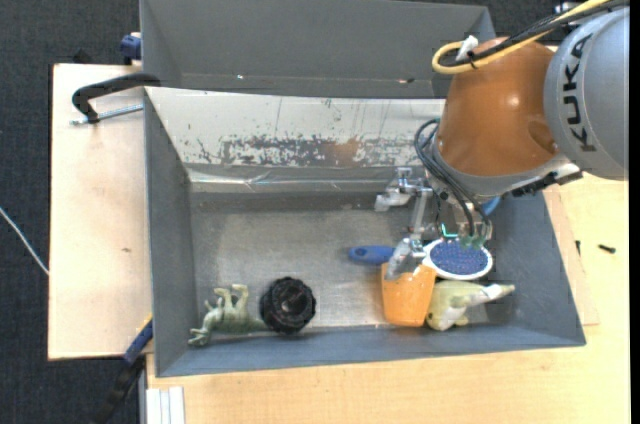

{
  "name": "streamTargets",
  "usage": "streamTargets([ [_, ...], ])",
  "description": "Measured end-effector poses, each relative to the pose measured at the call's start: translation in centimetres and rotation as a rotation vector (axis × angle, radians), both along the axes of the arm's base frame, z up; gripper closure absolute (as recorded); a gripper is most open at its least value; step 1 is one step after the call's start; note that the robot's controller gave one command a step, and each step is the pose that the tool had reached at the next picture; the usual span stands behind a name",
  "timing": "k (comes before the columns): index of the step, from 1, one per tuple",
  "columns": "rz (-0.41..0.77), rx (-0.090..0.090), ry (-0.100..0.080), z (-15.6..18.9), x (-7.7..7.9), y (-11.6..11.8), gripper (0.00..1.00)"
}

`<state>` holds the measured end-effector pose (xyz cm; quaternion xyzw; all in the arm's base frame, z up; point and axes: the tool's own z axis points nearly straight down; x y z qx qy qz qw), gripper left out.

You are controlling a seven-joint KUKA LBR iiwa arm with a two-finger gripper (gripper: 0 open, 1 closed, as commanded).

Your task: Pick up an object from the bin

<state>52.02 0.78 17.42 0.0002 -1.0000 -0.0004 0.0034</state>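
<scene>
- Dark carpet around; grey metal bin [166, 242] sits on light wood, its floor scuffed and bare through the middle.
- Arm with orange wrist cover [490, 117] reaches in over the bin's right edge, bent steeply downward.
- Gripper [413, 247] is low by the front right corner, directly above the blue-handled brush [460, 260] and just above the orange cup [407, 300].
- Claw open or closed: cannot tell.
- Pale yellowish thing [465, 302] lies touching the cup, at the front wall.
- Green toy animal [225, 312] and black round part [288, 304] sit side by side near the front left corner, well apart from the gripper.
</scene>
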Motion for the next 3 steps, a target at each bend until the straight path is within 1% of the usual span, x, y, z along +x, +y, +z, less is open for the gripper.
streamTargets([
  [1,-0.267,-0.001,-0.001,-8.4,1.8,-1.2,0.0],
  [2,-0.266,-0.001,-0.007,-8.2,1.9,-1.1,1.0],
  [3,-0.271,0.001,-0.017,3.8,-1.4,0.2,1.0],
])
